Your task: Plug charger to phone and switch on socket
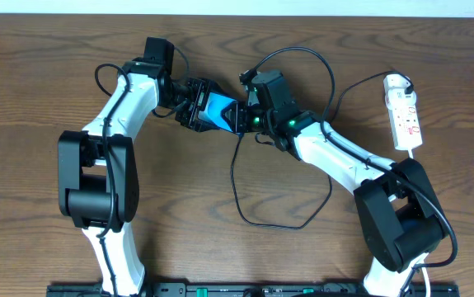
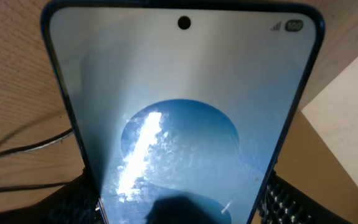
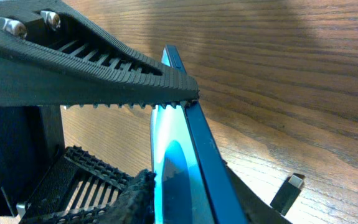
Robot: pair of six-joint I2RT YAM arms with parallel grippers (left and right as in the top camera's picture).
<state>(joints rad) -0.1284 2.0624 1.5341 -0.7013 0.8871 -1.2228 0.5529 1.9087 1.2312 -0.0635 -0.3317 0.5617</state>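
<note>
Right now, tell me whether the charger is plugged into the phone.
Unplugged. In the right wrist view the charger's plug tip shows bare beside the phone, apart from its edge.

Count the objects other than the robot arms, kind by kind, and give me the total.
Slim rectangular smartphone with blue screen: 1
Long thin black charger cable: 1
Narrow white plastic power strip: 1
Total: 3

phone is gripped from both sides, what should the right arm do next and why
Probably close the right gripper on the phone and hold it, freeing the left one to let go and regrip. The left gripper holds the phone by its sides, the right jaws close around its edge, and the plug lies loose beside it, unheld.
</note>
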